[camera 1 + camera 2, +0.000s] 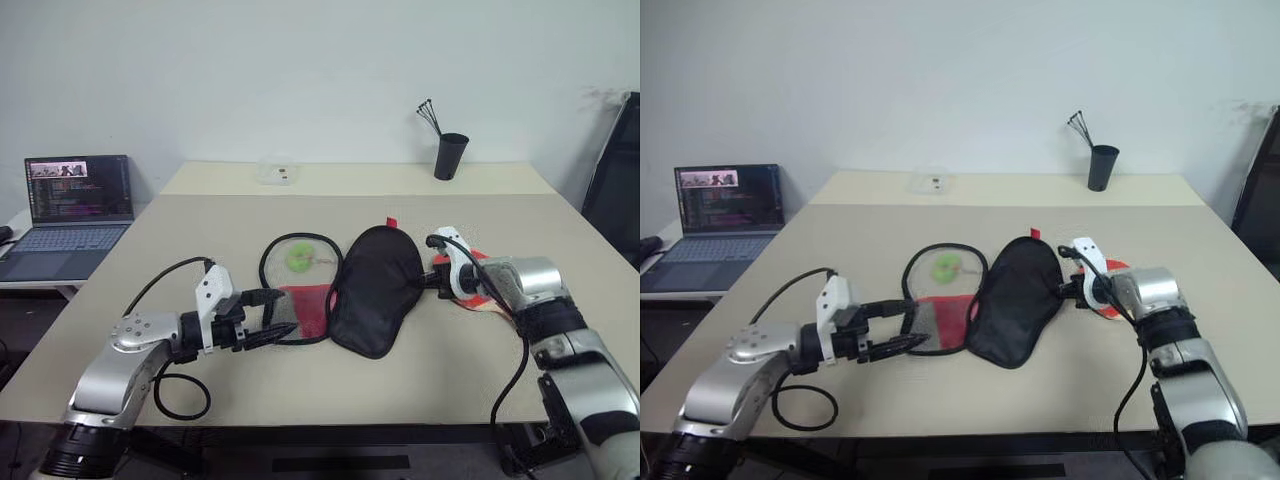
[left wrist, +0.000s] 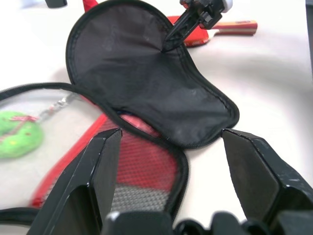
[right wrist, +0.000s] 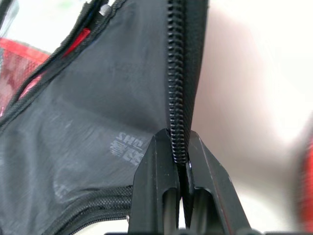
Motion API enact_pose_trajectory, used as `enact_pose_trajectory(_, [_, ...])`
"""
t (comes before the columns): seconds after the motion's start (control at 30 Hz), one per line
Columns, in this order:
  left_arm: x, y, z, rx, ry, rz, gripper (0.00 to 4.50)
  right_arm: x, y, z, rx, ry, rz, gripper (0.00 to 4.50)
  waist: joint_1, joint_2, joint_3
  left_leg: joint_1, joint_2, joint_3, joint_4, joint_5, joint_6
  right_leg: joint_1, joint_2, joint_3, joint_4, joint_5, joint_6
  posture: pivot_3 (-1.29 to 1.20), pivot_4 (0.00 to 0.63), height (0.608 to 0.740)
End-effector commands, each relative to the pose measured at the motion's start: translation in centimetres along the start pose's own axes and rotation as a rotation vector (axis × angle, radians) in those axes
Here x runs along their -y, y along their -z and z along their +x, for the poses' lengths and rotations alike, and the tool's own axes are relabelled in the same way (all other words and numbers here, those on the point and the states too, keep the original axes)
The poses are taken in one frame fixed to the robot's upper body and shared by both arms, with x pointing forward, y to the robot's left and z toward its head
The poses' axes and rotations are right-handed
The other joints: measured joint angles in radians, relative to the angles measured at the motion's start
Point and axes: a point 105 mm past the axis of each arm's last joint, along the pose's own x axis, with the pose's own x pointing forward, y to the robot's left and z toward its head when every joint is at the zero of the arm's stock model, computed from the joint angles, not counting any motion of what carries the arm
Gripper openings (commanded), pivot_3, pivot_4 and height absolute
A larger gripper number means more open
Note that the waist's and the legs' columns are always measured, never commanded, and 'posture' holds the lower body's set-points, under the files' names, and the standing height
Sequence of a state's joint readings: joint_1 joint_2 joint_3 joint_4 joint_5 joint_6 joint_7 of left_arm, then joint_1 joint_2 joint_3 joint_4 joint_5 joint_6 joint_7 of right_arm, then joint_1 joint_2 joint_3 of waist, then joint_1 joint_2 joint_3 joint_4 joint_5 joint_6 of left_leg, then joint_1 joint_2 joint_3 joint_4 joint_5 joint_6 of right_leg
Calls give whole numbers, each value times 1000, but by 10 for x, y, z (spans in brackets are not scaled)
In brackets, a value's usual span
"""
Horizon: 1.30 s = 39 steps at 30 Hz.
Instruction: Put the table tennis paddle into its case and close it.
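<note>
The case lies unzipped on the table in two flaps. Its black flap [image 1: 375, 290] is on the right, and its red mesh flap [image 1: 305, 305] with a yellow-green ball [image 1: 300, 258] is on the left. My right gripper [image 1: 426, 280] is shut on the black flap's zip edge [image 3: 177, 88], at the flap's right side. The table tennis paddle [image 2: 222, 28] lies flat just right of the case, its red face mostly hidden behind my right hand. My left gripper [image 1: 272, 318] stands open, close to the near end of the mesh flap, with nothing between its fingers.
An open laptop [image 1: 75, 210] sits on a side table at the far left. At the back of the table are a black cup [image 1: 450, 155] holding sticks and a small clear box [image 1: 277, 172]. A black chair [image 1: 615, 180] stands to the right.
</note>
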<state>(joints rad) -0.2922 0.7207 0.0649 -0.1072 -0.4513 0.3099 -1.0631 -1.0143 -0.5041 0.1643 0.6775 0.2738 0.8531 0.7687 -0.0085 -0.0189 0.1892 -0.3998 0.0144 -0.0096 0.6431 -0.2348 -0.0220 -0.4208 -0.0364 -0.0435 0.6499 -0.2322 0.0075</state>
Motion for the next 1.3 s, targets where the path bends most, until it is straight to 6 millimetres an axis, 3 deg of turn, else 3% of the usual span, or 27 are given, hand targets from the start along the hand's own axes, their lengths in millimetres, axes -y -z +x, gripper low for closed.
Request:
enact_pose_trajectory(0.03, [0, -9, 5, 26, 18, 46, 3540, 11, -22, -5, 35, 29, -93, 34, 0, 0, 0, 0, 0, 1, 0, 0, 0, 0, 0, 1, 0, 0, 0, 0, 150, 740])
enact_pose_trajectory(0.57, [1, -15, 14, 59, 39, 62, 3540, 21, -44, 7, 56, 134, -247, 34, -9, 0, 0, 0, 1, 6, 0, 0, 1, -1, 0, 5, 0, 3, -4, 0, 150, 740])
enact_pose_trajectory(0.67, [2, -18, 15, 73, 42, 58, 3540, 29, -46, 5, 84, 193, -238, 740, -9, 0, 0, 1, 1, 6, 0, 0, 1, -1, 0, 5, 0, 3, -5, 0, 150, 740])
enact_pose_trajectory(0.83, [2, -20, 15, 81, 42, 57, 3540, 43, -57, -7, 171, 274, -178, 2367, -10, 0, 0, 1, 1, 7, 0, 0, 1, -1, -1, 6, 0, 4, -5, 0, 150, 740])
enact_pose_trajectory(0.93, [1, -21, 15, 90, 35, 54, 3540, 45, -75, -25, 251, 254, -177, 3427, -10, 0, 0, 1, 1, 7, 0, 0, 1, -1, -1, 6, 0, 4, -5, 0, 150, 740])
enact_pose_trajectory(1.03, [1, -22, 14, 95, 32, 52, 3540, 42, -77, -35, 264, 198, -246, 4452, -10, 0, 0, 0, 0, 7, 0, 0, 1, -1, -1, 6, 0, 4, -5, 0, 150, 740])
enact_pose_trajectory(1.17, [2, -25, 15, 110, 36, 48, 3540, 37, -41, -63, 221, 65, -254, 4485, 4, -1, 0, 0, 1, 5, 0, -1, 1, 0, -1, 4, -1, 3, -4, 0, 150, 740])
enact_pose_trajectory(1.3, [3, -29, 18, 120, 51, 55, 3540, 38, -4, -87, 157, 101, -239, 4485, 8, -1, 0, 0, 2, 7, 1, -1, 2, -1, -1, 5, -1, 3, -4, 0, 150, 740])
